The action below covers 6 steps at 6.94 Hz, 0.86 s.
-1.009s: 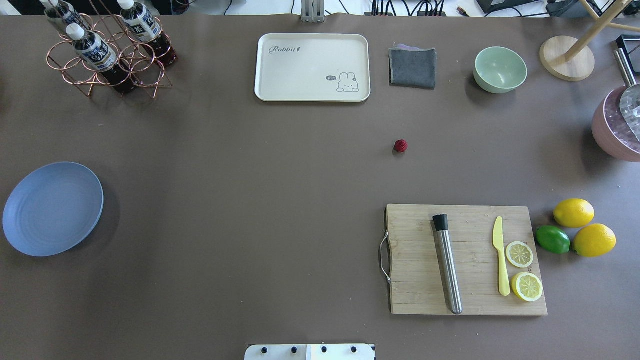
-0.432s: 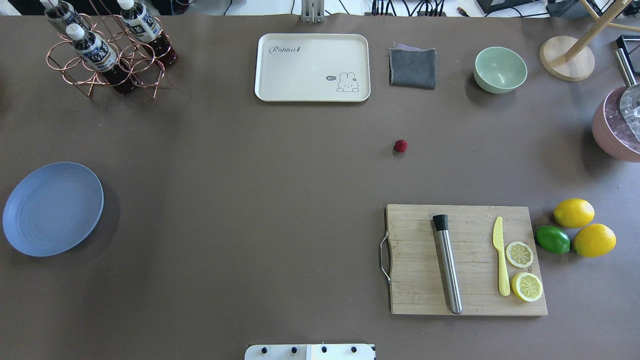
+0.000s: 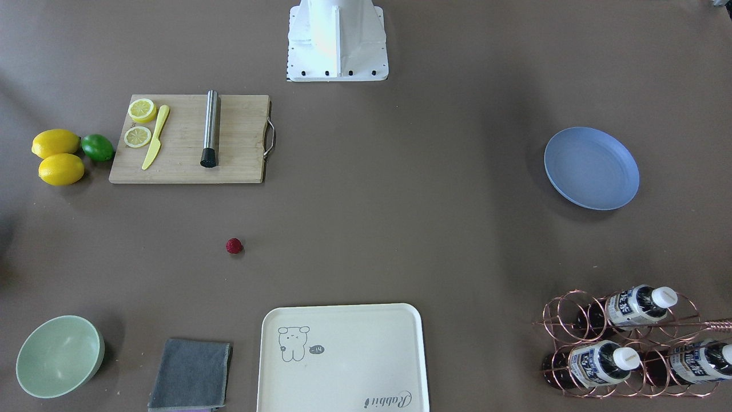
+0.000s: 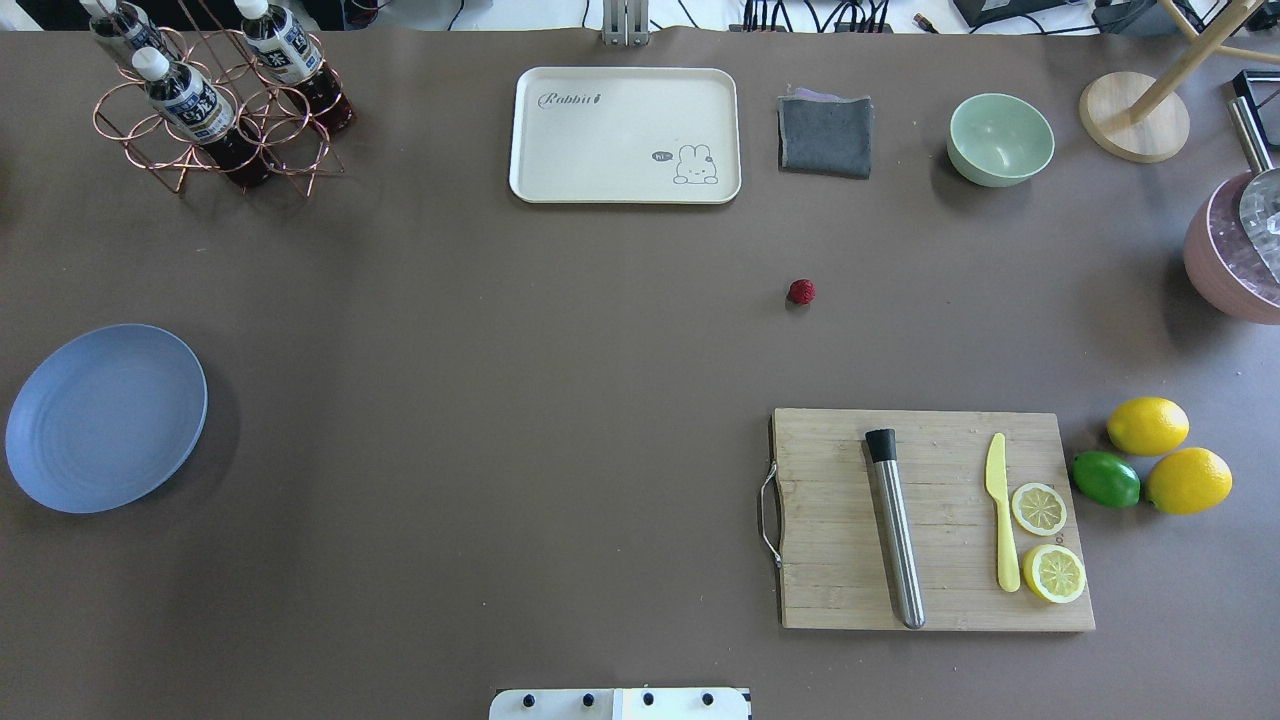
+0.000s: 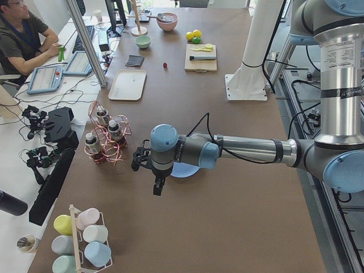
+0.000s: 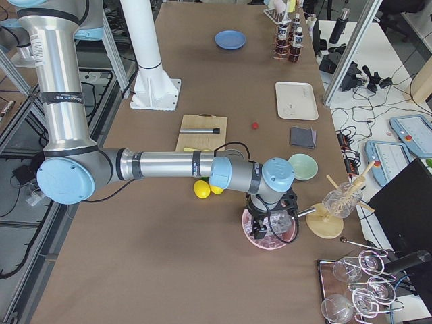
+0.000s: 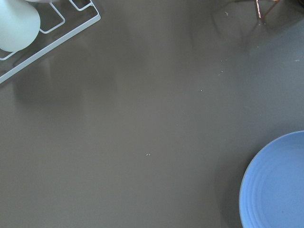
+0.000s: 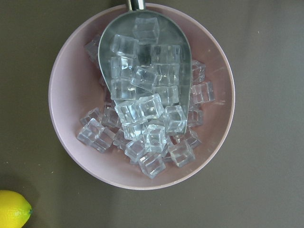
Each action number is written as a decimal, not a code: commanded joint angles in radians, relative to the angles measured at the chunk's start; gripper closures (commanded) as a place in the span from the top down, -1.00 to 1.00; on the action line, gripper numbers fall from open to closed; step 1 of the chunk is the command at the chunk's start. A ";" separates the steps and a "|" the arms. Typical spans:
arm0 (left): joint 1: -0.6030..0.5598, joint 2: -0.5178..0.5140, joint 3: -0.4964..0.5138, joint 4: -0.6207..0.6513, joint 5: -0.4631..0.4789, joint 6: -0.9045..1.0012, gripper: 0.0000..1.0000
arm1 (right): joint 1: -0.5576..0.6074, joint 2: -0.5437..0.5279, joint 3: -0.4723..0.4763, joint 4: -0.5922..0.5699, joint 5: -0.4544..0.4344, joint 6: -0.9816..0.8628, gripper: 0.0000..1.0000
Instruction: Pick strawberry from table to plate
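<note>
Overhead exterior view: a tiny, bumpy, deep red strawberry (image 4: pixel 801 291) is seen on the brown-grey counter (image 4: pixel 500 400), well apart from the round light blue plate (image 4: pixel 105 418), probably for clear reach. Whether the left hand (image 5: pixel 158 189) or right hand (image 6: pixel 260 231) is open cannot be told.

we saw a long brown-grey table (image 5: pixel 187 187) filling the middle of a bright workroom. along one long side ran a white desk (image 5: pixel 25 170), strewn with black cables (image 5: pixel 34 122) and tablets (image 5: pixel 45 79). a person (image 5: pixel 23 34) sat at that desk's far end. a slanted aluminium post (image 5: pixel 85 40) rose from the desk's edge. on the table's other side a grey floor (image 6: pixel 20 236) showed beneath metal frame legs (image 5: pixel 282 57). the light was even and cool, and shadows on the table were soft.
</note>
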<state>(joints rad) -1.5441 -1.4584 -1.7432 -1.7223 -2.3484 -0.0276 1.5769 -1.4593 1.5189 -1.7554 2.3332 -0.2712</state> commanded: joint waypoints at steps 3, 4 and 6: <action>0.001 0.000 0.004 0.001 -0.002 -0.002 0.95 | -0.002 0.002 -0.009 0.002 0.000 0.001 0.99; 0.001 0.000 0.004 0.000 -0.002 -0.002 0.95 | -0.002 0.002 -0.009 0.002 0.002 0.001 0.99; 0.001 0.000 -0.001 0.001 -0.003 -0.002 0.95 | -0.005 0.002 -0.009 0.002 0.002 0.001 0.99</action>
<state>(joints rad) -1.5432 -1.4588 -1.7414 -1.7223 -2.3505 -0.0291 1.5738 -1.4573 1.5096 -1.7534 2.3346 -0.2700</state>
